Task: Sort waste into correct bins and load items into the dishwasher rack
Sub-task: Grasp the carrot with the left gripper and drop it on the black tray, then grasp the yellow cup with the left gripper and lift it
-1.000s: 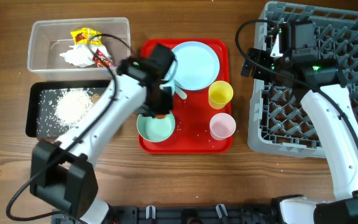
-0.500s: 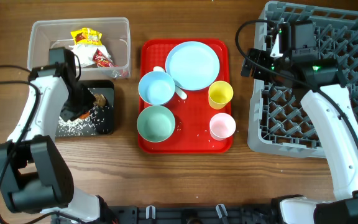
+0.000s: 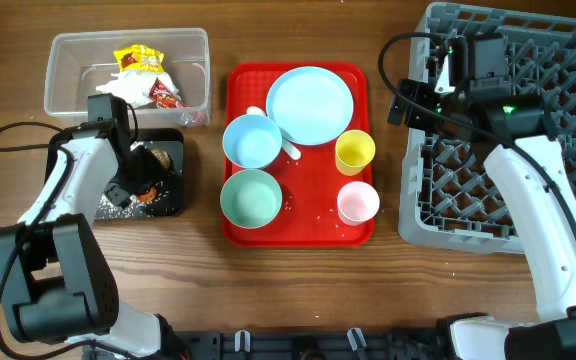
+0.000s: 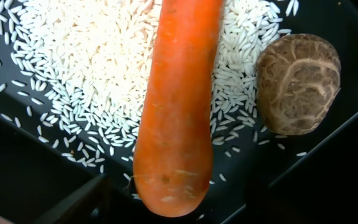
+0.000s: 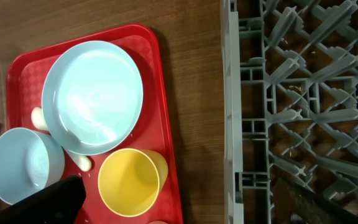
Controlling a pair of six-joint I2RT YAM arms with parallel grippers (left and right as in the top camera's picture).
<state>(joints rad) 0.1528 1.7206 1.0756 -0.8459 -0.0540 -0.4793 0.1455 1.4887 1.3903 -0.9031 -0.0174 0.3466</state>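
Note:
The orange carrot (image 4: 176,106) lies on loose white rice (image 4: 86,62) in the black bin (image 3: 173,205), next to the brown lump (image 4: 297,84). My left gripper (image 4: 173,208) hovers low over the carrot's end, open, with a gap on each side; in the overhead view it (image 3: 133,180) is over the black bin. The clear bin (image 3: 68,45) holds the yellow wrapper (image 3: 138,58), red wrapper (image 3: 165,93) and tissue (image 3: 128,88). My right gripper (image 5: 179,211) is open and empty above the gap between the tray and the grey dishwasher rack (image 3: 488,190).
The red tray (image 3: 303,232) holds the pale blue plate (image 3: 310,105), blue bowl (image 3: 252,141), mint bowl (image 3: 250,199), yellow cup (image 3: 354,152) and pink cup (image 3: 357,203). A small white piece (image 5: 82,162) lies by the plate. Bare wood runs along the front.
My left arm swung from the mint bowl on the tray over to the black bin, bringing the carrot. The carrot now lies on the rice. The right arm has not moved.

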